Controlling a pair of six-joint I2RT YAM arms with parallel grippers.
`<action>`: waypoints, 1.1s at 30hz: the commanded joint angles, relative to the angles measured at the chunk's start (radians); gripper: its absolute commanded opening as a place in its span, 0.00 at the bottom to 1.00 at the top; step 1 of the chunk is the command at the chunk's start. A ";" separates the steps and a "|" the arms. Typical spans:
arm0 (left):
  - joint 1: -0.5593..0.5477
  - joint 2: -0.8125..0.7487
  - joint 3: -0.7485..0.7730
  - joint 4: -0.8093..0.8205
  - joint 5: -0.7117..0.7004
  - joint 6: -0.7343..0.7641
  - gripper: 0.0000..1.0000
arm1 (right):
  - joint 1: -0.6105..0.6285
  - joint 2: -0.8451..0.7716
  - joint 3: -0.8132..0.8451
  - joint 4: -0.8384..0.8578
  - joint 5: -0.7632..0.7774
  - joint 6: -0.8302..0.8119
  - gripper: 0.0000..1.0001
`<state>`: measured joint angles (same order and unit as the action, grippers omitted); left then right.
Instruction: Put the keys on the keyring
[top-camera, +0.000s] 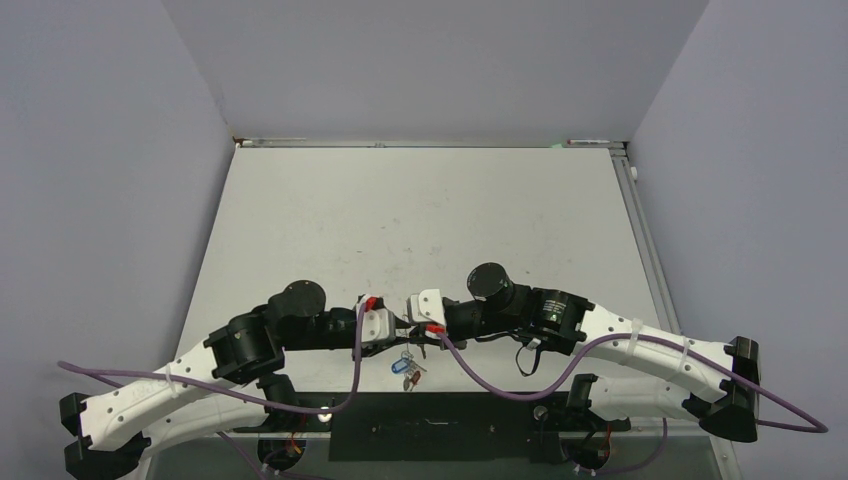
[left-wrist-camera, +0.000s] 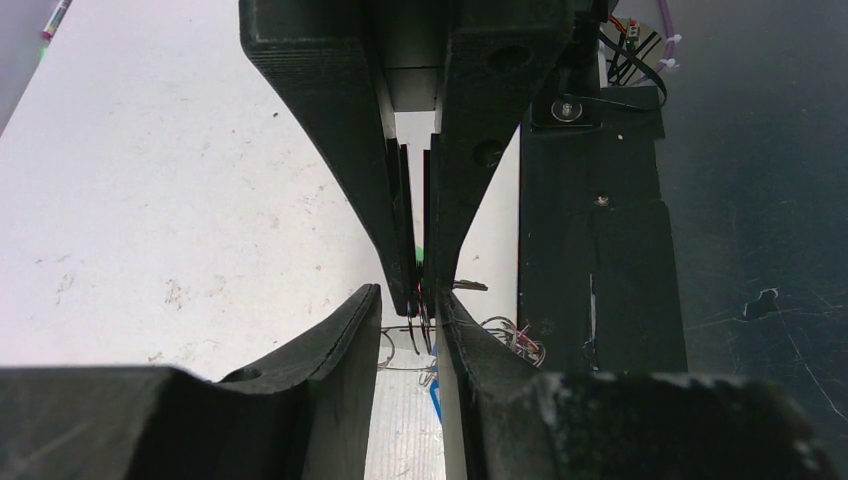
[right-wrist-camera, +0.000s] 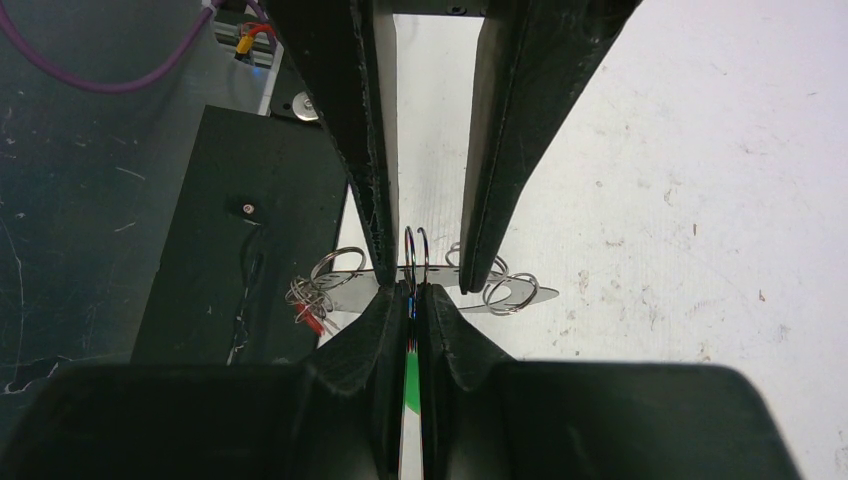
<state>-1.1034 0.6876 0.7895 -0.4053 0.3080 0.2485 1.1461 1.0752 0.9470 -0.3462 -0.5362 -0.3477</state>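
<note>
The two claws are met tip to tip over the near edge of the tabletop (top-camera: 420, 220), just beyond the black plate (right-wrist-camera: 220, 220) bolted there.

The right claw (right-wrist-camera: 412, 295) is seen pressed together, and a green tag (right-wrist-camera: 410, 385) is clamped flat between its pads. The key metal belonging to that tag is hidden by the fingers.

The left claw (left-wrist-camera: 410, 305) is seen with its fingers apart, a clear gap being left between them. The tips of the right claw are pushed into that gap. In the right wrist view one upright split ring (right-wrist-camera: 415, 250) is framed between the left fingers, just above the right claw's tips. Whether the left fingers are pressed against anything cannot be told.

The keyring (right-wrist-camera: 520, 297) is seen nearly edge-on as a thin silver band lying crosswise at the meeting point, extending past both left fingers. Further split rings are strung along it on either side, and a red tag (right-wrist-camera: 312, 322) is seen at its end over the plate. From above, the keys (top-camera: 408, 368) are found bunched directly below the claws, a blue tag (top-camera: 404, 366) being visible among them. The bunch is hung clear of the tabletop.
</note>
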 joint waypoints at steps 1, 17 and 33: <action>0.000 0.003 -0.005 0.058 0.004 -0.006 0.23 | -0.002 -0.036 0.014 0.073 -0.012 0.006 0.05; 0.000 0.009 -0.012 0.074 0.011 -0.011 0.16 | -0.002 -0.037 0.009 0.083 -0.013 0.006 0.05; 0.000 -0.006 -0.018 0.094 -0.001 -0.022 0.16 | -0.002 -0.043 0.007 0.084 -0.011 0.007 0.05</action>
<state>-1.1034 0.6853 0.7746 -0.3630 0.3038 0.2390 1.1461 1.0668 0.9470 -0.3454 -0.5354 -0.3470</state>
